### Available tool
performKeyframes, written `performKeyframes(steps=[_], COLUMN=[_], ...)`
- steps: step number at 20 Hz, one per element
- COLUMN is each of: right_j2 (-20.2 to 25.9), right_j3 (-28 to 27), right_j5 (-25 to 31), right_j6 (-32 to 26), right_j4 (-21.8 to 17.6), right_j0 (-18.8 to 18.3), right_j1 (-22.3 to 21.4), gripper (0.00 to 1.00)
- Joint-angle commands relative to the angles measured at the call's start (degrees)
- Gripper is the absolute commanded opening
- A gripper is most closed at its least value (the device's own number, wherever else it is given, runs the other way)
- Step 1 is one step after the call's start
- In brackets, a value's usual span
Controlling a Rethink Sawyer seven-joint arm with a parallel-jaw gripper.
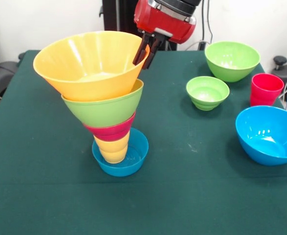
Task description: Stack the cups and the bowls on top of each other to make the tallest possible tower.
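Note:
The tower point(109, 112) stands left of the table's centre. From the bottom it is a small blue bowl point(133, 159), a yellow ribbed cup point(113, 149), a small red bowl point(111, 131), a big green bowl point(104, 110) and the very wide orange bowl point(84, 63). The upper bowls lean. My gripper point(141, 64) comes down from above. It is shut on the orange bowl's right rim, one finger inside and one outside. A red cup point(266, 89) stands apart at the right. The orange cup is out of view.
A second big green bowl point(231, 59) sits at the far right, with a small green bowl point(208, 92) in front of it. A big blue bowl point(269, 133) sits at the right edge, near the red cup. The table is covered in green cloth point(192, 196).

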Motion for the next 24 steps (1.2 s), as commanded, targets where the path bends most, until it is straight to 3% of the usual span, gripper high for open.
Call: performKeyframes(steps=[1,12,13,15,24], right_j2=[3.42,3.01,3.17,4.97,2.47], right_j3=[-0.99,-0.43,-0.23,1.57,-0.49], right_j5=[-2.14,-3.78,-3.96,-4.81,-3.37], right_j6=[9.33,9.32,9.08,8.63,8.16], right_j4=[3.03,4.47,4.77,6.55,5.81], right_j0=[0.29,0.74,0.60,-1.05,0.79], right_j1=[1.81,1.98,1.86,1.04,1.66], gripper=[0.00,0.00,1.00,1.00,1.00])
